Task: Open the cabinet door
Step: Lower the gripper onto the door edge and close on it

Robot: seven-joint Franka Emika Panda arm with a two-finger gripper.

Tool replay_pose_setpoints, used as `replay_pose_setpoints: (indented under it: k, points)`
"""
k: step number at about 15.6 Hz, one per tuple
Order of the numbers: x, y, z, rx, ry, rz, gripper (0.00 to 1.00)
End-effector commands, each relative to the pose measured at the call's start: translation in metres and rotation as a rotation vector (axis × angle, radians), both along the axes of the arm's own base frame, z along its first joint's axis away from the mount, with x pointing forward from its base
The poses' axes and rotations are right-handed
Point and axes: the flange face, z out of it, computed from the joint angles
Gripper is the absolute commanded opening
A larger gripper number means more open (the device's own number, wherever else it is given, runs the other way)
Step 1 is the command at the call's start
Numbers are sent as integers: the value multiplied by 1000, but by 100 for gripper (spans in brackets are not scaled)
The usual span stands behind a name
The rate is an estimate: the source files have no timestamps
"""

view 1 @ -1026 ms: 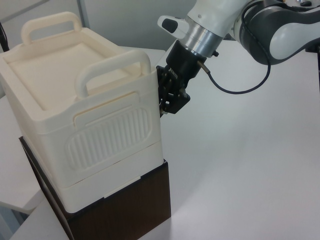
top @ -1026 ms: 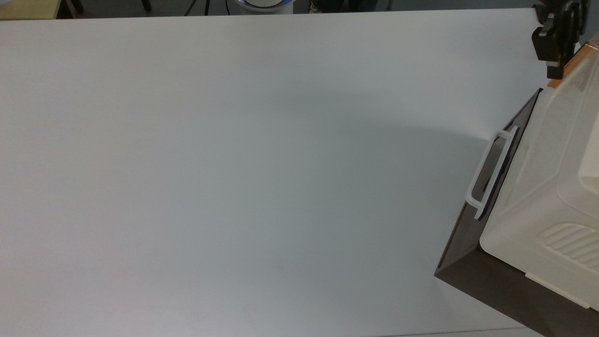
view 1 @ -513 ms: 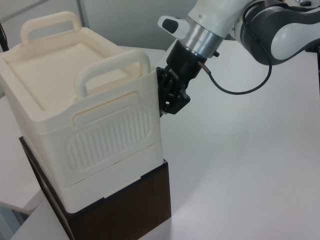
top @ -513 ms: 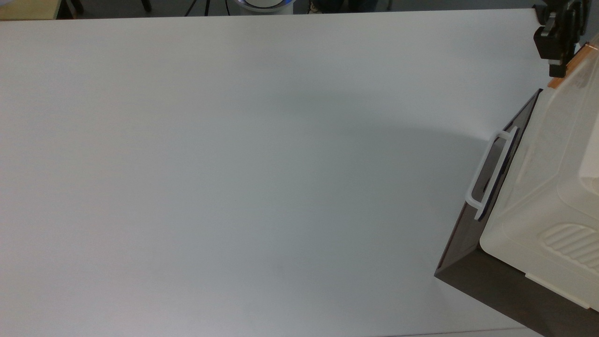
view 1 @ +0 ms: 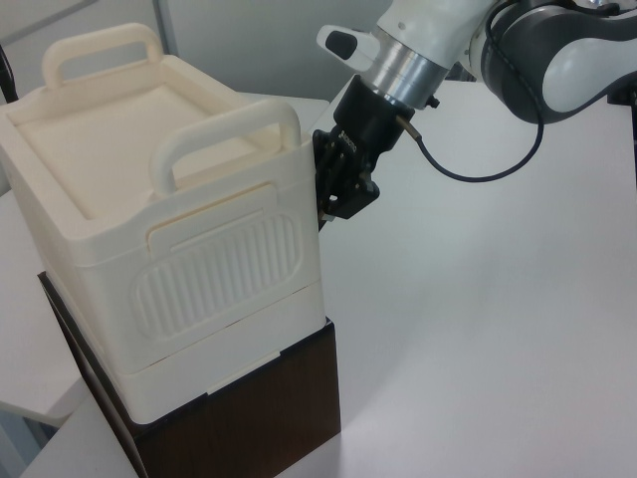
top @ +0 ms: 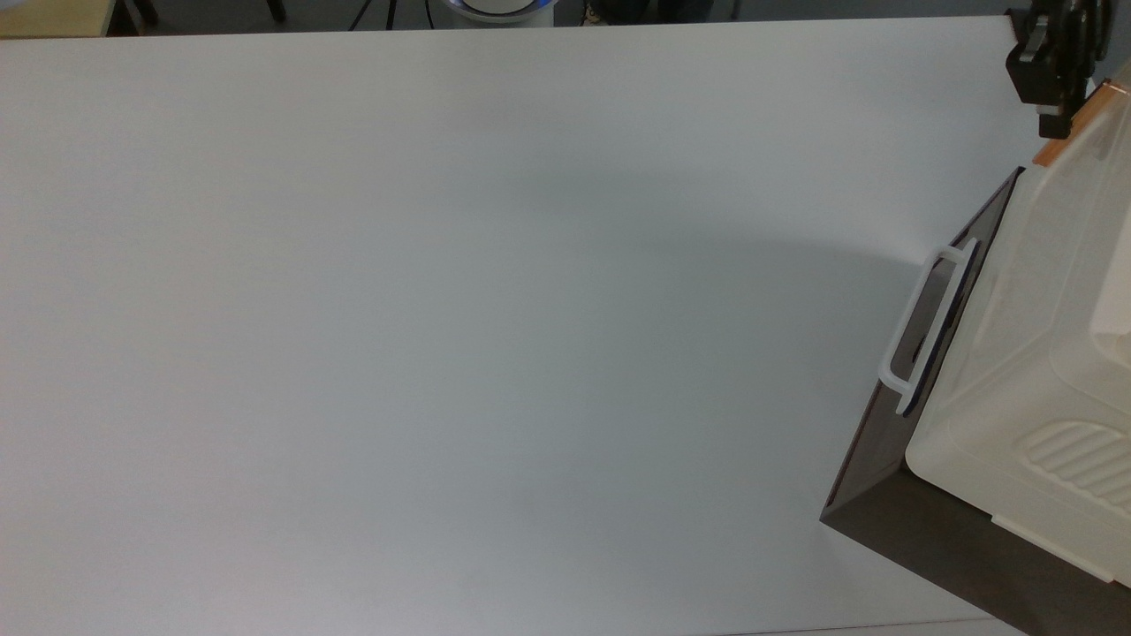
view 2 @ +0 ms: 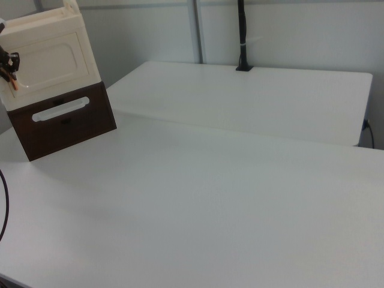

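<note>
- White table (view 2: 240, 198) spreads bare across the foreground in the right view.
- Dark brown base (view 2: 63, 123) with a white loop handle (view 2: 60, 109) sits at the right view's left; a cream box (view 1: 159, 229) stands on top of it.
- Cabinet door (view 2: 49, 60), a cream panel with recessed centre, faces out in the right view, flush with the box (looks closed).
- Orange-brown bar handle (top: 1074, 124) runs along the door's edge, at the top view's upper right.
- Gripper (view 1: 338, 199) hangs at the box corner in the left view, touching or just beside the handle edge; I cannot tell how far apart its fingers stand.
- Arm (view 1: 537, 50), white and grey, reaches in from the left view's upper right.
</note>
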Motion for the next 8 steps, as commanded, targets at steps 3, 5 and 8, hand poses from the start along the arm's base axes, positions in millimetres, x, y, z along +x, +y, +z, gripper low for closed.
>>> replay_pose_setpoints:
  k: [3, 5, 8]
  points:
    - [-14, -20, 3, -21, 68, -13, 20]
    - [-17, -21, -2, -30, 81, -13, 20]
    - [-19, -20, -3, -12, 95, -23, 20]
